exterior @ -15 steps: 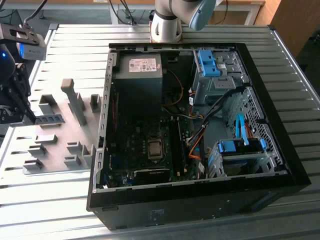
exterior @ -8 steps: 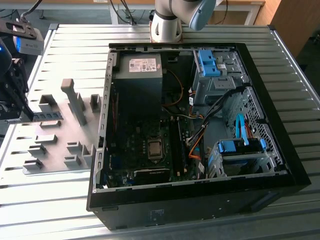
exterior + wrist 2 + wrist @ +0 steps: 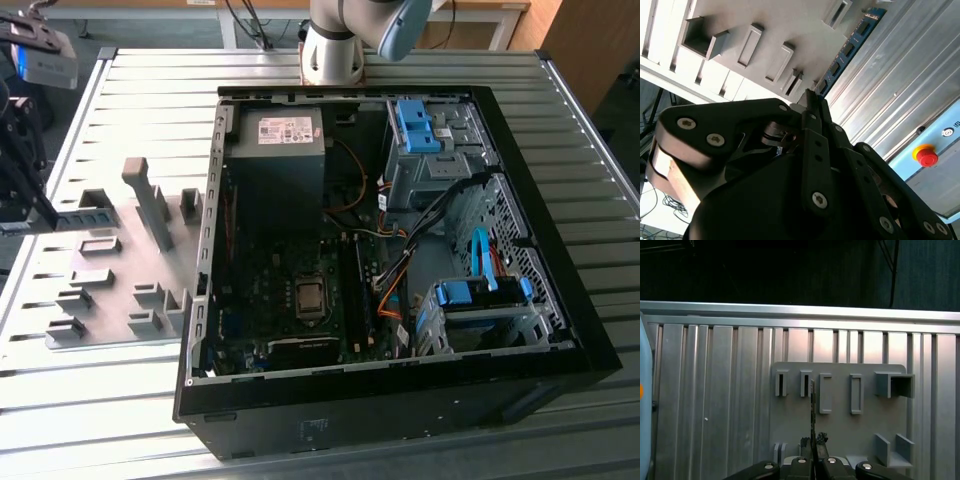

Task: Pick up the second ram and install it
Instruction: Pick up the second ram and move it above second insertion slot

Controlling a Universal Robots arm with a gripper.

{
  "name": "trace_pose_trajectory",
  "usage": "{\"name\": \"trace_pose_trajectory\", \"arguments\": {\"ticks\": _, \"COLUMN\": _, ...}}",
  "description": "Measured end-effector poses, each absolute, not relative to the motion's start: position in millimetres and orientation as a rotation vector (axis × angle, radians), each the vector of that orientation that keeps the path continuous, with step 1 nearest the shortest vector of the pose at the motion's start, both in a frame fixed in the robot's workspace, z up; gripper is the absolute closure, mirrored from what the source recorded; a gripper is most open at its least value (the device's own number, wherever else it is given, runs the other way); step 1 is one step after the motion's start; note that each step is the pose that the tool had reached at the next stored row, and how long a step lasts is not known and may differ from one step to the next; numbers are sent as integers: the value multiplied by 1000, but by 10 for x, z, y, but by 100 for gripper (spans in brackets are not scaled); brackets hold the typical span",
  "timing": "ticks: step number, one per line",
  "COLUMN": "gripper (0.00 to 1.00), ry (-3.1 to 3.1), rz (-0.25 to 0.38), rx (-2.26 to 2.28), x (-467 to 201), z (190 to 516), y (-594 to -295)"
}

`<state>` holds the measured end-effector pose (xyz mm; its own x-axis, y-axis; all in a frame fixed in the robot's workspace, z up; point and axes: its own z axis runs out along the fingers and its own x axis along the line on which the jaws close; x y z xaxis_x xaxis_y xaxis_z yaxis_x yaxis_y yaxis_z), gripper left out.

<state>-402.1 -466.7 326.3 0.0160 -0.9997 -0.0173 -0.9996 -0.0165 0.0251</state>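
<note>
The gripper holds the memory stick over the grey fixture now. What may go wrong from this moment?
1. The gripper pinches the second ram, apparently near one end, most of its length sticking out; it may tilt or slip.
2. The stick is close to the raised blocks of the grey fixture; a sideways move may knock it.
3. Orange and black cables lie inside the open computer case; they may snag the stick.

We see a black open-sided computer case [image 3: 400,400] lying on a ribbed silver metal table [image 3: 150,80], with its dark motherboard [image 3: 260,280] exposed. At the exterior view's left edge, a black robot gripper [image 3: 38,212] pinches a thin blue-green ram stick [image 3: 78,217] above a grey plastic fixture plate [image 3: 115,262] with raised blocks.
</note>
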Motion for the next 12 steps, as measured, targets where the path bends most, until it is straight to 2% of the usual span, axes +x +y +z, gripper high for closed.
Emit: {"name": "trace_pose_trajectory", "arguments": {"ticks": 12, "gripper": 86, "ry": -2199, "rz": -47, "rx": 2235, "x": -4021, "z": 3524, "y": -4664}}
